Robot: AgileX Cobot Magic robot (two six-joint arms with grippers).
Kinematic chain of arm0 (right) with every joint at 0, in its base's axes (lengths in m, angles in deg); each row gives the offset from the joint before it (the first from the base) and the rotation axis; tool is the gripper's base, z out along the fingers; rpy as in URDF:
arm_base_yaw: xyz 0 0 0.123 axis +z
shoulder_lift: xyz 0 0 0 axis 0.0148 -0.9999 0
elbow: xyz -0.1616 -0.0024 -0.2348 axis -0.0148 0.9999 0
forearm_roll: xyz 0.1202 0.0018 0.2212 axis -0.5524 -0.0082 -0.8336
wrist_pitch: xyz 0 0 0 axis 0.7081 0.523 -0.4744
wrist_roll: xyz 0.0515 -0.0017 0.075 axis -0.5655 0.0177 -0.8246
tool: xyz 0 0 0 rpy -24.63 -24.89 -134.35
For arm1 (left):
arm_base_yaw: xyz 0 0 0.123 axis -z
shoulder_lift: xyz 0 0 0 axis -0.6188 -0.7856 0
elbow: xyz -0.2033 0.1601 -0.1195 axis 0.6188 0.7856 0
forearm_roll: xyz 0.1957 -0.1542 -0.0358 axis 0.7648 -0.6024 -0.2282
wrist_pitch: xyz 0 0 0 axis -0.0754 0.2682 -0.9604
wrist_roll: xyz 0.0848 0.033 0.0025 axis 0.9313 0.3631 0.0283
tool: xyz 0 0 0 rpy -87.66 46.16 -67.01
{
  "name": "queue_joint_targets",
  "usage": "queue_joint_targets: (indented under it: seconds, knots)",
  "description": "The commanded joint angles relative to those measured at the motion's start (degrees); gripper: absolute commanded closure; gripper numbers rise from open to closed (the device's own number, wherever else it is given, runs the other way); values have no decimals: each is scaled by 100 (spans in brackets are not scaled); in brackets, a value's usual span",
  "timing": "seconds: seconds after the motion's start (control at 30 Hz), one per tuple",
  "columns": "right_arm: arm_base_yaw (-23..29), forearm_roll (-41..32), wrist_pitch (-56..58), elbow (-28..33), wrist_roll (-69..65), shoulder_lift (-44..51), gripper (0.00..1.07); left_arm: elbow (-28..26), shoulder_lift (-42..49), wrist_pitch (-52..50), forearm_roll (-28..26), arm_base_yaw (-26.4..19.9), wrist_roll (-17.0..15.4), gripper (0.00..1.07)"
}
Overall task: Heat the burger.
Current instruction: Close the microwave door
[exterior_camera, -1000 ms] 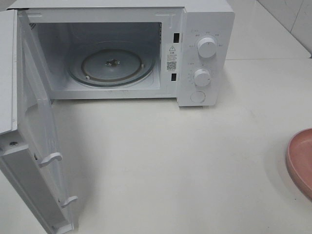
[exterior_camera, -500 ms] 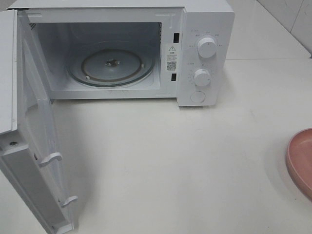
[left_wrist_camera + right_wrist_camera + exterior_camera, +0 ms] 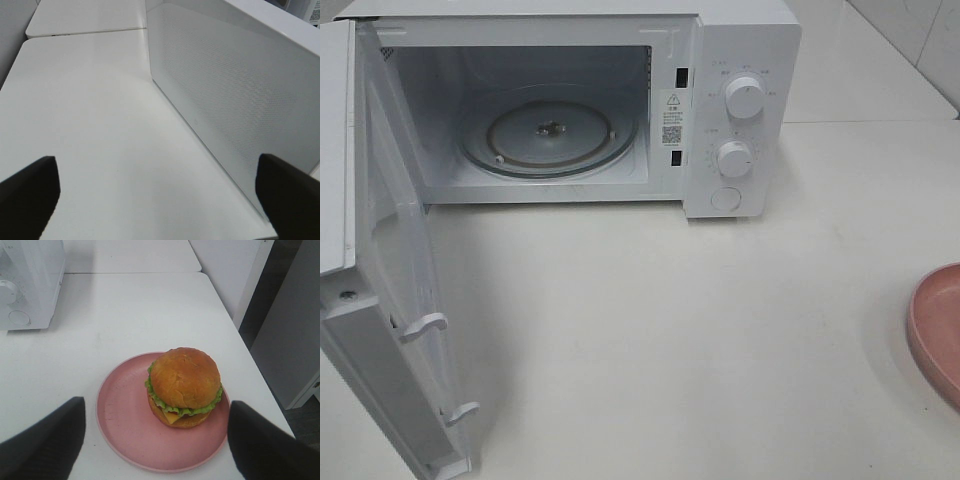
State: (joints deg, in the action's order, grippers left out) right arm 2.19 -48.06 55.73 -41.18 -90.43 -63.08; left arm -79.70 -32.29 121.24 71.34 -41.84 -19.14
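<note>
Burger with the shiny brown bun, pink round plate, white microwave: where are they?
Burger [image 3: 185, 377], right wrist view, top bun.
Pink round plate [image 3: 125, 420], right wrist view, bare floor.
White microwave [image 3: 745, 35], exterior high view, control panel.

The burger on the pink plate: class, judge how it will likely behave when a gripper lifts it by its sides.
The burger is stacked in layers, with lettuce frilling out between bun halves, so a side squeeze may shift them apart. Its glossy domed bun looks fairly smooth and could slip. It sits off-centre on the shallow pink plate, so a push would probably slide it.
</note>
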Motion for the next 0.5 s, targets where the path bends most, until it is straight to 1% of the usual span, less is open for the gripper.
queue_joint_targets:
  seconds: [0.03, 0.5]
  knots:
    - [-29, 52, -29, 11, -34, 143, 31, 6, 97, -63, -40, -34, -6, 7]
    - [-29, 52, -29, 11, -34, 143, 31, 6, 97, -63, -52, -34, -6, 7]
